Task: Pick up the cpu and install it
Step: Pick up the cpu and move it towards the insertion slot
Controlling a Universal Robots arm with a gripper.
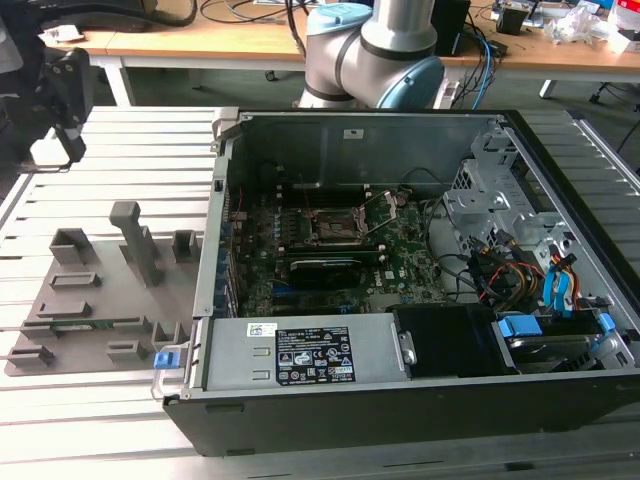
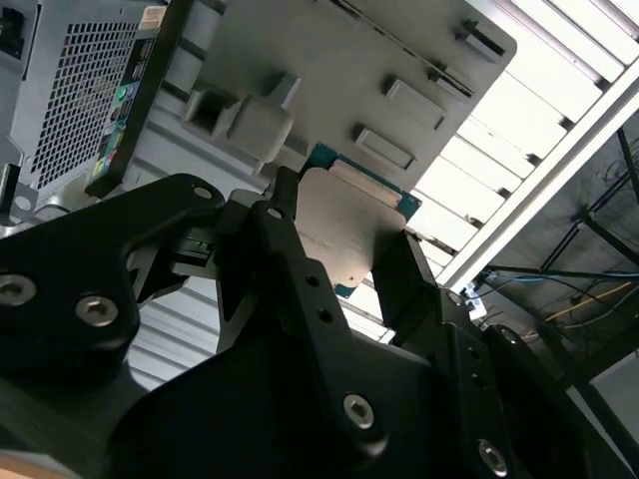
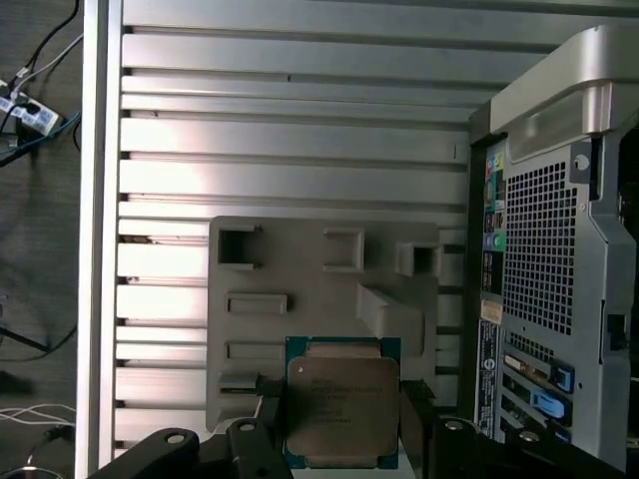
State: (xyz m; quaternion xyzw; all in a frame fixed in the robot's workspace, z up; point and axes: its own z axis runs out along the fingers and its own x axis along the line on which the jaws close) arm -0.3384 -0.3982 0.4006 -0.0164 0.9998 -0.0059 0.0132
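Observation:
The cpu (image 3: 342, 401), a flat square chip with a silver-grey top plate and a green rim, sits between my gripper's (image 3: 339, 414) two black fingers (image 3: 414, 409), which are shut on its opposite edges. The second wrist view shows the cpu (image 2: 351, 225) held in the air above the grey parts tray (image 2: 329, 60). In the exterior view my gripper (image 1: 58, 120) hangs at the far left, above the table and behind the tray (image 1: 100, 290). The black-framed motherboard socket (image 1: 335, 226) lies inside the open computer case (image 1: 400, 400), well away to the exterior view's right.
The grey tray (image 3: 300, 269) has raised blocks and slots, and a thin green memory stick (image 1: 75, 325) lies in one. The case's rear wall (image 3: 559, 249) stands beside the tray. Cables and drive bays (image 1: 530, 290) fill the case's right side. The arm's base (image 1: 375, 50) stands behind the case.

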